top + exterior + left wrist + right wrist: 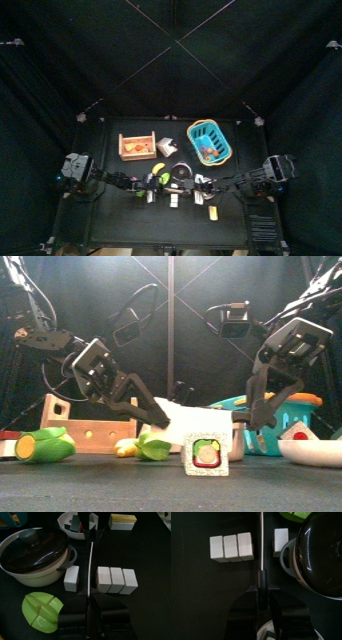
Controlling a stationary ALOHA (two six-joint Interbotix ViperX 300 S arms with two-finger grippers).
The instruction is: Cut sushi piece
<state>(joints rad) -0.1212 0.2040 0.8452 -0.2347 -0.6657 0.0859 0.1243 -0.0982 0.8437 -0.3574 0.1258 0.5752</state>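
A white sushi roll lies cut into blocks: three joined pieces (116,580) and one separate piece (72,578), also in the right wrist view (280,539). A thin knife blade (89,562) stands in the gap between them. My right gripper (260,588) is shut on the knife's black handle (261,577), and the blade (260,537) points away from it. My left gripper (88,601) faces it from the other end of the blade with its jaws close together and no sushi in them. One more sushi piece (205,453) stands at the table's front.
A cream pot with a black lid (33,554) stands right beside the single piece. A green leaf toy (42,612) lies near my left gripper. A white bowl (314,449), a blue basket (209,141) and a wooden crate (135,147) stand around.
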